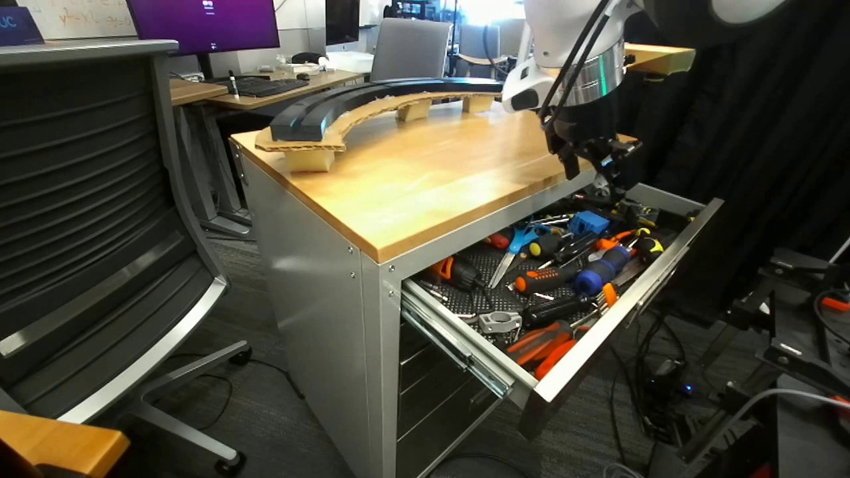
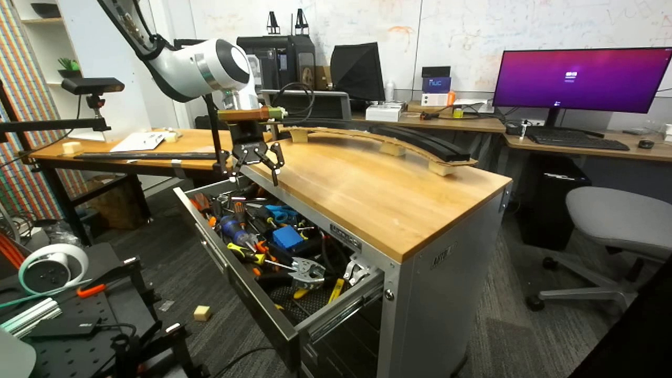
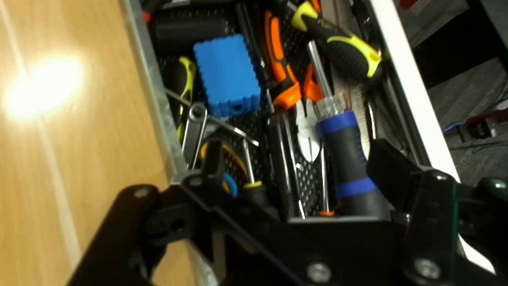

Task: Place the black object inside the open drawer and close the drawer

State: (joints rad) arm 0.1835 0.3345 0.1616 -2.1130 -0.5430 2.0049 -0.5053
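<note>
The top drawer of the grey cabinet stands open, full of tools; its front edge shows in both exterior views (image 1: 629, 297) (image 2: 237, 269) and at the right of the wrist view (image 3: 420, 99). My gripper (image 1: 594, 176) is above the far part of the drawer, beside the wooden top; it also shows in an exterior view (image 2: 255, 177). In the wrist view its fingers (image 3: 297, 163) are wide apart with nothing held between them. Several black things lie in the drawer, among them a long black handle (image 3: 282, 159) and a black block (image 3: 190, 28). I cannot tell which is the task's black object.
A black curved track (image 1: 392, 89) on cardboard and wooden blocks stands on the wooden cabinet top (image 1: 425, 179). A blue box (image 3: 228, 73), a blue-banded screwdriver (image 3: 344, 155) and orange pliers (image 3: 279, 59) lie in the drawer. A chair (image 1: 86, 199) stands beside the cabinet.
</note>
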